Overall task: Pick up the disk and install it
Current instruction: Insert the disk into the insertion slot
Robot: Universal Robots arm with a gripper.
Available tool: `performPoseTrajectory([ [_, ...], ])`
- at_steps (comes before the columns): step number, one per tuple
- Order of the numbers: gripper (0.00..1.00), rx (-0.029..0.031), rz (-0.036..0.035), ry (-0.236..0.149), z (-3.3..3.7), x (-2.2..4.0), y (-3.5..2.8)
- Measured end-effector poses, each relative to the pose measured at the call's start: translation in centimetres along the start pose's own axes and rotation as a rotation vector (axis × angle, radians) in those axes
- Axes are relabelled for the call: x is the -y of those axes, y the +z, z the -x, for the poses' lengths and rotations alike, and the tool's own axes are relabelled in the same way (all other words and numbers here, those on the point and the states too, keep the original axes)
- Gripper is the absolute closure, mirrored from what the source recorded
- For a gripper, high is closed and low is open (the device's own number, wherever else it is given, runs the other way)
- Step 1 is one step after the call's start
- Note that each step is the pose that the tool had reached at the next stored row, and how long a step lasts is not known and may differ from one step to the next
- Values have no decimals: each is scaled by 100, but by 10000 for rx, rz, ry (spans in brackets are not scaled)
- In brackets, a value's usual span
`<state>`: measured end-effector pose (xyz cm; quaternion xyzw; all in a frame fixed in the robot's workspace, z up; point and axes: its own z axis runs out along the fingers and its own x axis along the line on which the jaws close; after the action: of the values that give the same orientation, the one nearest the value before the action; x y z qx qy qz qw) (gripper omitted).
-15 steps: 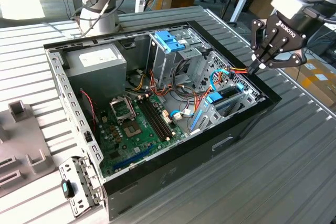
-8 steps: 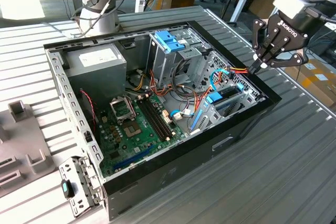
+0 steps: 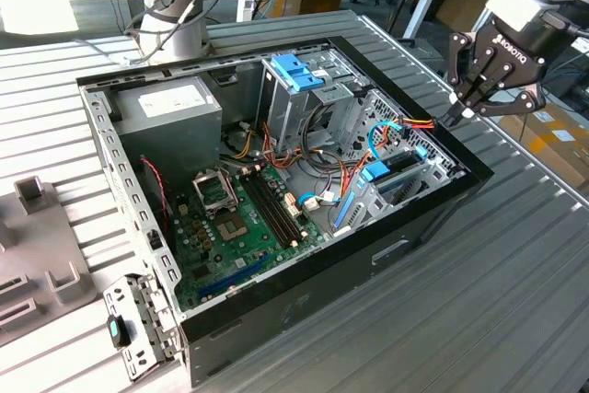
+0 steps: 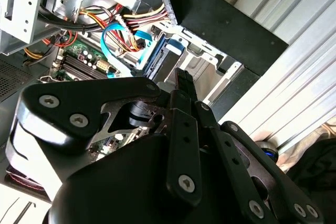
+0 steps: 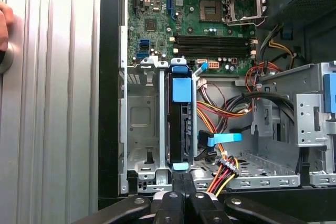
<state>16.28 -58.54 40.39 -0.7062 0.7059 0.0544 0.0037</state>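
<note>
Disk seated edge-up in drive bay; gripper above case edge, empty.

Gripper (image 3: 457, 115) fingers pressed together, holding nothing, hovering over the PC case (image 3: 433, 218) rim nr the bay. Disk (image 5: 180, 124) w/ blue rails stands in the bay slot, just below and inboard of the fingertips; in first wrist view its long axis runs straight away from them toward the motherboard (image 5: 199, 24).

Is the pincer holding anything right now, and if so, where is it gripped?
Nothing is held. The pincer is closed on itself above the case's edge, while the disk sits edge-up in its bay.
</note>
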Motion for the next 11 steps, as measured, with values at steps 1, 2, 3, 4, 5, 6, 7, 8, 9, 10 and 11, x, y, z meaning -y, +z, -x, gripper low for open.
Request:
performPoseTrajectory([
  [1, 89, 1, 0, 0, 0, 8, 0],
  [2, 89, 1, 0, 0, 0, 14, 0],
  [3, 89, 1, 0, 0, 0, 23, -1],
  [4, 89, 1, 0, 0, 0, 30, -2],
  [5, 89, 1, 0, 0, 0, 37, -2],
  [6, 89, 1, 0, 0, 0, 43, -3],
  [7, 89, 0, 0, 0, 0, 49, -3],
  [8, 89, 0, 0, 0, 0, 56, -4],
  [9, 89, 0, 0, 0, 0, 62, -4],
  [10, 89, 0, 0, 0, 0, 68, -5],
  [11, 89, 0, 0, 0, 0, 74, -5],
])
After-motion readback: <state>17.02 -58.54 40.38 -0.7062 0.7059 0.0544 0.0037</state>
